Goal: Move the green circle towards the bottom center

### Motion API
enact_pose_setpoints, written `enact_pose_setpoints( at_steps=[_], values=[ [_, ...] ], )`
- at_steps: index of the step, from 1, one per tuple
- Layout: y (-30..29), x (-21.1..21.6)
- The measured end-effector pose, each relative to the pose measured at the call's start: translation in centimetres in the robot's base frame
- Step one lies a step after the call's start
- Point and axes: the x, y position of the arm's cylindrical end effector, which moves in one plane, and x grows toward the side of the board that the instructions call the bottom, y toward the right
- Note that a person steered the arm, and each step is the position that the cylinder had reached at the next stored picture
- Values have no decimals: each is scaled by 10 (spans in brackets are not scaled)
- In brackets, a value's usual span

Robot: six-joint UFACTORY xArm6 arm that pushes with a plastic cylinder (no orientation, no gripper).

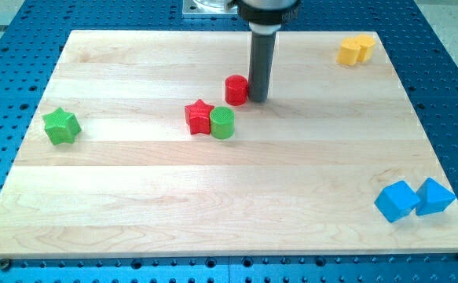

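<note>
- A pale wooden board point(229, 204) fills most of the frame, lying on a blue perforated table point(9, 47) that shows around all its edges.
- The arm's dark rod point(259, 55) drops in from the view's top centre, upright, under a black collar at the frame's edge.
- My tip point(258, 100) meets the board just right of the red circle point(236, 90); the two look to be touching or all but touching, though the angle makes the contact hard to judge. There are no jaws on this tool: it is a plain rod, holding nothing.
- Two blue blocks sit side by side near the bottom right corner: a blue cube-like block point(395, 200) and, touching it on the right, a second blue block point(434, 196) of angular outline.
- A green star point(61, 126) lies alone near the board's left edge, well apart from everything else.
- Two yellow blocks point(356, 49), their shapes unclear, rest side by side near the top right corner.
- A red star point(199, 116) sits slightly left of centre, touching the green circle on its right.
- The green circle point(222, 123), the task's piece, stands in the upper middle of the board, below and slightly left of the red circle and lower left of my tip, apart from the tip.
</note>
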Motion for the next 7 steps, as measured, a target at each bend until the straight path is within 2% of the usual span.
enact_pose_setpoints(
  at_steps=[2,3,4,5,7],
  values=[
    [-3,-59],
    [-37,-60],
    [-58,-17],
    [-51,24],
    [-52,24]
  ],
)
